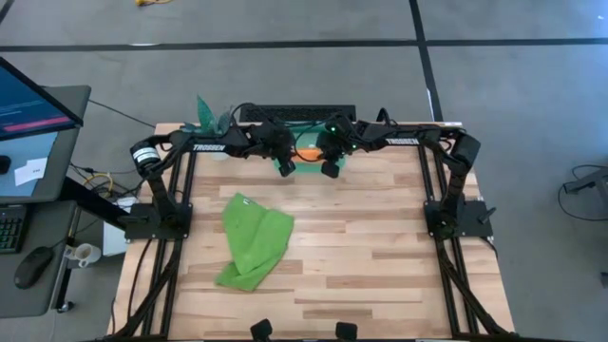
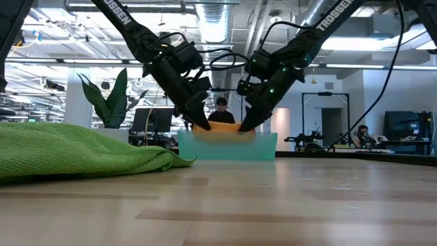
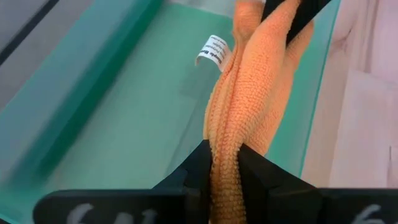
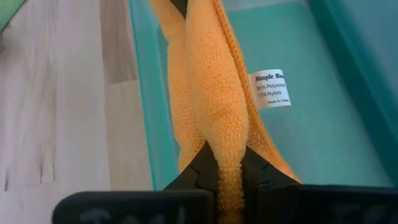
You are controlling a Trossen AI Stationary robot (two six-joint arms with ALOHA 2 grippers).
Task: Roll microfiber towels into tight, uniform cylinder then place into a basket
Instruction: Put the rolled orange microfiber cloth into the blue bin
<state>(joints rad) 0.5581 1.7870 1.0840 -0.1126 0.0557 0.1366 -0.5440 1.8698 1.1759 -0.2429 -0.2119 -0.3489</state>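
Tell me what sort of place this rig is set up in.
Probably an open-plan robotics lab or workshop: exposed ceiling ducts, a person at a monitor beyond the wooden table, and a computer desk beside it.

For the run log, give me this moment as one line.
left hand: shut on orange towel | right hand: shut on orange towel | orange towel: over bin | green towel: unrolled on table

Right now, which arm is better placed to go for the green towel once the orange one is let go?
Probably the left. Both grippers, left and right, pinch the orange towel over the basket; the green towel lies on the table's left side.
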